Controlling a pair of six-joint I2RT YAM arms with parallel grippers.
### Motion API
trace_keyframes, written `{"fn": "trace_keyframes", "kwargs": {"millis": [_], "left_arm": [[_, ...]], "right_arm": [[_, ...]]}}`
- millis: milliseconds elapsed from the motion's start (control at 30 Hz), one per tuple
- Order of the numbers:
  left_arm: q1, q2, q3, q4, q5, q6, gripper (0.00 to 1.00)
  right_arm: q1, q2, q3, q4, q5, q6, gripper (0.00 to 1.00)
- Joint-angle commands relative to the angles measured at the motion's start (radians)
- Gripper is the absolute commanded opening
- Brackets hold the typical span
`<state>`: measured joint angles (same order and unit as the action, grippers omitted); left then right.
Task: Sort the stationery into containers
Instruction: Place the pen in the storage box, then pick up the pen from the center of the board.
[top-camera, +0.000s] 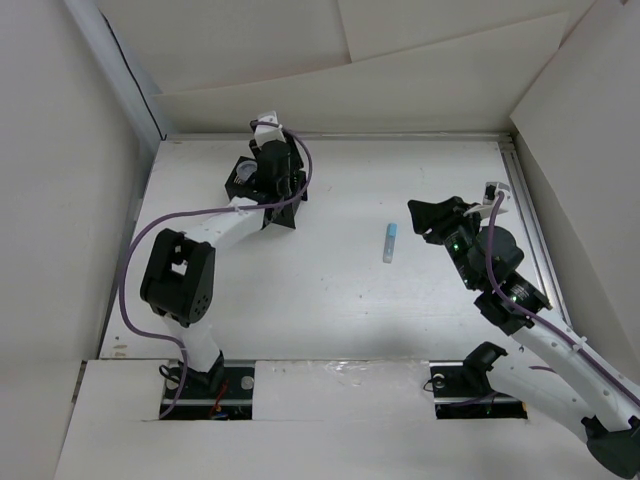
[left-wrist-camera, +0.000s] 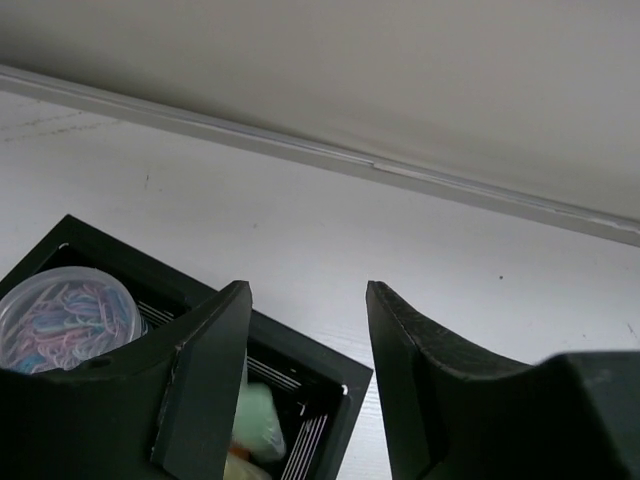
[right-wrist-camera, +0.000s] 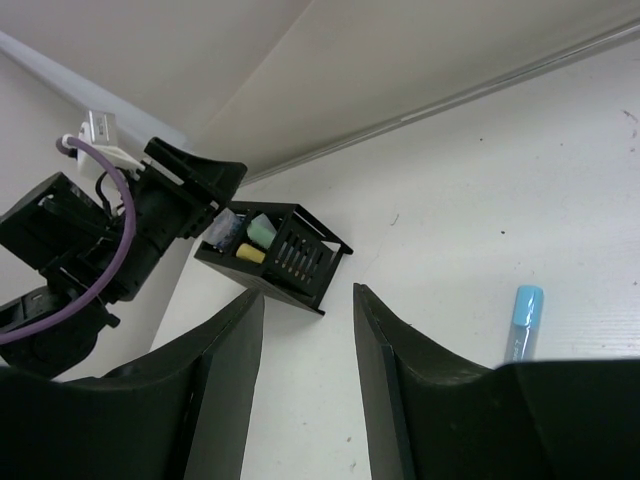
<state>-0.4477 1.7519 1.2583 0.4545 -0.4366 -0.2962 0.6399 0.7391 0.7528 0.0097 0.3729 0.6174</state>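
Organizer box (right-wrist-camera: 300, 262): far left of worktop (top-camera: 330, 290); holds clip jar (left-wrist-camera: 65, 310), pale green stick (left-wrist-camera: 258, 420), yellow stick (right-wrist-camera: 250, 254).
Light blue stick (top-camera: 389, 242): flat on worktop, right of middle, well apart from box.
Left pincer (left-wrist-camera: 308, 295): above box, hiding most of it from overhead; released, empty.
Right pincer (right-wrist-camera: 308, 293): near blue stick, to its right; released, empty.
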Motion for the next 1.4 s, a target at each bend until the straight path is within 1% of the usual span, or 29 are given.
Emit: {"fn": "trace_keyframes", "kwargs": {"millis": [0, 67, 133, 167, 200, 300, 333, 367, 400, 433, 467, 500, 533, 567, 600, 667, 700, 733, 767, 800, 833, 867, 967, 1033, 1100, 1200, 1367], "left_arm": [[0.004, -0.077, -0.033, 0.059, -0.005, -0.003, 0.46], [0.004, -0.095, -0.043, 0.059, 0.004, -0.012, 0.49], [0.004, -0.126, -0.063, 0.068, 0.015, -0.023, 0.49], [0.004, -0.138, -0.063, 0.069, 0.015, -0.023, 0.44], [-0.005, -0.166, -0.077, 0.069, 0.015, -0.023, 0.41], [-0.075, -0.187, -0.077, 0.069, 0.015, 0.025, 0.37], [-0.101, -0.187, -0.068, 0.059, 0.039, 0.038, 0.36], [-0.15, -0.175, -0.024, 0.037, 0.048, 0.051, 0.36], [-0.176, -0.154, 0.007, -0.043, 0.049, 0.051, 0.35], [-0.201, -0.105, 0.039, -0.083, 0.049, 0.051, 0.34], [-0.25, -0.073, 0.065, -0.115, 0.065, 0.051, 0.32], [-0.273, -0.037, 0.128, -0.188, 0.065, 0.042, 0.31], [-0.296, -0.004, 0.157, -0.223, 0.065, 0.032, 0.31], [-0.337, 0.071, 0.186, -0.252, 0.065, 0.032, 0.3], [-0.357, 0.113, 0.249, -0.279, 0.076, 0.023, 0.3], [-0.391, 0.197, 0.327, -0.364, 0.096, 0.023, 0.3], [-0.419, 0.284, 0.372, -0.396, 0.096, 0.023, 0.3], [-0.433, 0.329, 0.466, -0.46, 0.108, 0.023, 0.3], [-0.442, 0.369, 0.516, -0.493, 0.108, 0.023, 0.31], [-0.442, 0.442, 0.559, -0.517, 0.122, 0.023, 0.33], [-0.456, 0.475, 0.602, -0.543, 0.122, 0.023, 0.35], [-0.456, 0.506, 0.678, -0.586, 0.122, 0.023, 0.37], [-0.456, 0.587, 0.766, -0.62, 0.137, 0.012, 0.4], [-0.456, 0.629, 0.793, -0.62, 0.151, 0.012, 0.44], [-0.456, 0.652, 0.825, -0.632, 0.16, 0.012, 0.45], [-0.456, 0.684, 0.846, -0.645, 0.17, 0.012, 0.45], [-0.456, 0.706, 0.856, -0.654, 0.156, 0.012, 0.45]], "right_arm": [[-0.005, -0.006, 0.043, 0.052, 0.001, -0.007, 0.47], [-0.005, -0.006, 0.043, 0.052, 0.001, -0.007, 0.47], [-0.005, -0.006, 0.043, 0.052, 0.001, -0.007, 0.47], [-0.005, -0.006, 0.043, 0.052, 0.001, -0.007, 0.47], [-0.005, -0.006, 0.043, 0.052, 0.001, -0.007, 0.47], [-0.005, -0.006, 0.043, 0.052, 0.001, -0.007, 0.47], [-0.005, -0.006, 0.043, 0.052, 0.014, -0.007, 0.47], [-0.005, -0.006, 0.043, 0.052, 0.024, -0.007, 0.45], [-0.005, -0.016, 0.033, 0.052, 0.024, -0.007, 0.33], [-0.005, -0.032, 0.033, 0.052, 0.041, -0.007, 0.23], [-0.005, -0.043, 0.033, 0.052, 0.067, -0.007, 0.12], [-0.005, -0.065, 0.02, 0.052, 0.081, -0.007, 0.0], [-0.005, -0.078, 0.01, 0.052, 0.096, 0.002, 0.0], [-0.005, -0.089, 0.01, 0.052, 0.125, 0.002, 0.0], [-0.005, -0.099, -0.003, 0.052, 0.138, 0.014, 0.0], [-0.005, -0.121, -0.003, 0.043, 0.152, 0.015, 0.0], [-0.005, -0.121, -0.003, 0.042, 0.162, 0.015, 0.0], [-0.005, -0.121, -0.003, 0.042, 0.162, 0.024, 0.02], [-0.005, -0.121, -0.003, 0.042, 0.162, 0.024, 0.08], [-0.005, -0.121, -0.003, 0.042, 0.162, 0.024, 0.11], [-0.005, -0.121, -0.003, 0.042, 0.162, 0.024, 0.14], [-0.005, -0.121, -0.003, 0.042, 0.162, 0.024, 0.21], [-0.005, -0.121, -0.003, 0.042, 0.162, 0.024, 0.29], [-0.005, -0.121, -0.003, 0.042, 0.162, 0.034, 0.3], [-0.005, -0.13, -0.012, 0.042, 0.162, 0.035, 0.32], [-0.005, -0.121, -0.012, 0.042, 0.153, 0.035, 0.34], [-0.005, -0.112, -0.003, 0.042, 0.132, 0.025, 0.35]]}}
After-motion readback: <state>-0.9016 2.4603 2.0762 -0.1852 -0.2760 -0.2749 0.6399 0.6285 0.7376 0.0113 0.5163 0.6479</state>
